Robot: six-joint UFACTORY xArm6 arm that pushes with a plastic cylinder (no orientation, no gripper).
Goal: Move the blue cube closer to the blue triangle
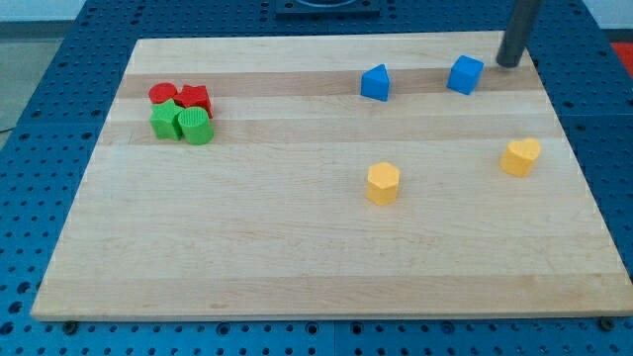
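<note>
The blue cube (465,75) sits near the view's top right of the wooden board (297,247). The blue triangle (375,83) lies to its left, about a block and a half away. My tip (508,62) is at the view's top right, just right of the blue cube and slightly above it, with a small gap between them.
Two red blocks (180,96) and two green blocks (182,124) sit clustered at the view's upper left. A yellow block (383,183) lies mid-board and another yellow block (520,156) at the right. A blue pegboard table surrounds the board.
</note>
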